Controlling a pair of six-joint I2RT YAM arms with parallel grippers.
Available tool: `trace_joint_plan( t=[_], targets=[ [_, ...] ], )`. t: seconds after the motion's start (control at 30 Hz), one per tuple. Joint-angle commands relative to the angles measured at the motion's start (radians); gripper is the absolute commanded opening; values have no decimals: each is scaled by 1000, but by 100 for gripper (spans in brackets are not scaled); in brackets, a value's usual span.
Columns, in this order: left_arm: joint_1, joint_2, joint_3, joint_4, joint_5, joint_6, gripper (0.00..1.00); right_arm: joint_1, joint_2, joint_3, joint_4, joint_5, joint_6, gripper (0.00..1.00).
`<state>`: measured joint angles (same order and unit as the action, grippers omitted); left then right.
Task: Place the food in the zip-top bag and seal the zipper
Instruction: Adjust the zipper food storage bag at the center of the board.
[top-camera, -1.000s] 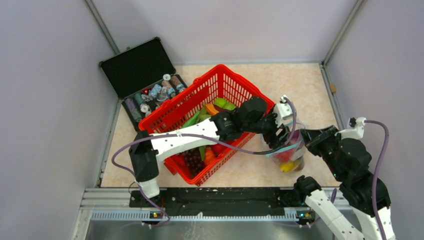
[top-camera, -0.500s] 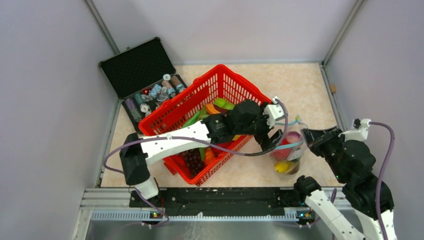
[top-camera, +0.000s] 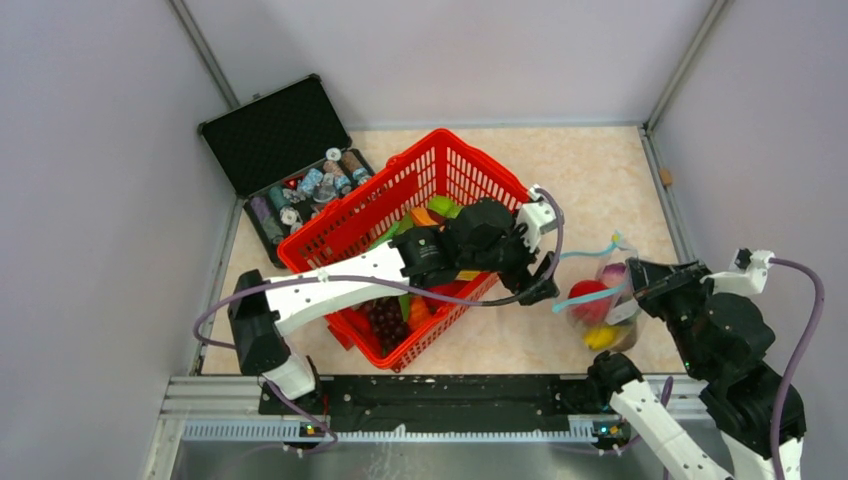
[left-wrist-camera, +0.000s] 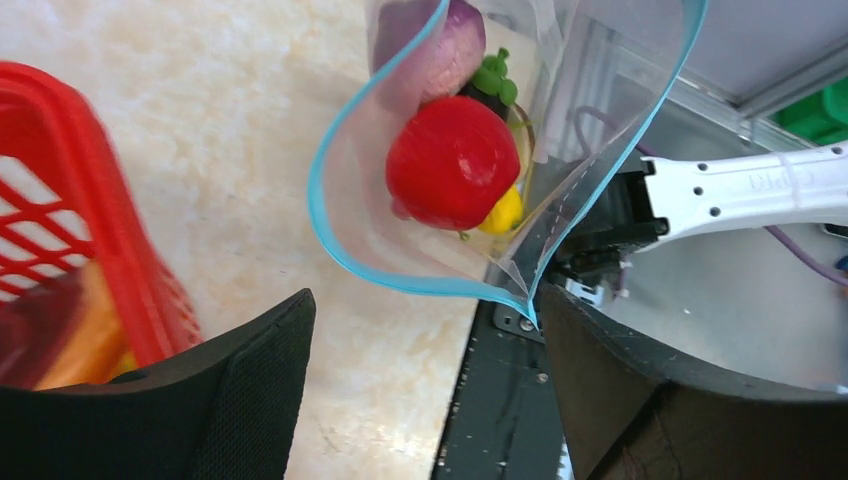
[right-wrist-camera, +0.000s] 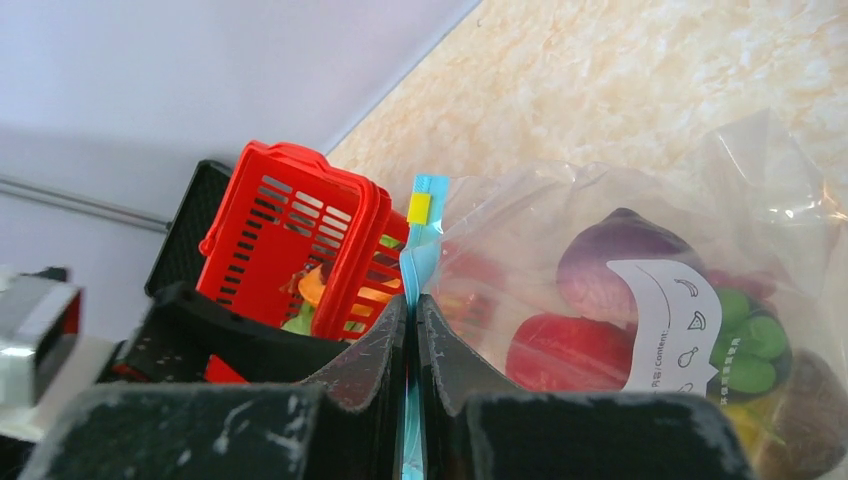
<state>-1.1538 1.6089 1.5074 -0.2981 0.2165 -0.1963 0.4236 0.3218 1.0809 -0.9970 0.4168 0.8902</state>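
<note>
The clear zip-top bag (top-camera: 600, 305) hangs at the right, holding red, purple and yellow toy food (left-wrist-camera: 452, 172). Its light-blue zipper (left-wrist-camera: 400, 280) gapes open in a loop in the left wrist view. My right gripper (right-wrist-camera: 411, 315) is shut on the zipper edge (right-wrist-camera: 421, 245), with the white label patch (right-wrist-camera: 665, 320) and food showing through the bag beside it. My left gripper (top-camera: 540, 272) is open and empty just left of the bag mouth, over the bare table beside the basket. More food (top-camera: 400, 310) lies in the red basket.
The red lattice basket (top-camera: 350, 225) stands mid-table under my left arm. An open black case (top-camera: 280, 150) with small bottles and spools sits at the back left. Grey walls close in the table on three sides.
My right gripper has drawn the bag to the right, away from the basket. My left gripper has pulled back left out of the bag mouth and is now apart from it.
</note>
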Motion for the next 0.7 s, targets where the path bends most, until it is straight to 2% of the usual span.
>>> trace_joint_plan(
  t=[0.0,0.33,0.47,0.6,0.67],
  targets=[
    [0,50,10,23,112,-153,81,10,-32,42,33,39,-10,6],
    [4,138,81,3,67,-221,81,9,-93,40,43,41,-2,6],
    [15,112,37,76,83,-254,80,9,-93,38,32,45,-2,6],
    [19,44,-22,199,189,-274,84,9,-95,38,6,78,-5,5],
    [19,26,-25,202,176,-282,85,9,-101,33,4,82,-7,6]
  ],
)
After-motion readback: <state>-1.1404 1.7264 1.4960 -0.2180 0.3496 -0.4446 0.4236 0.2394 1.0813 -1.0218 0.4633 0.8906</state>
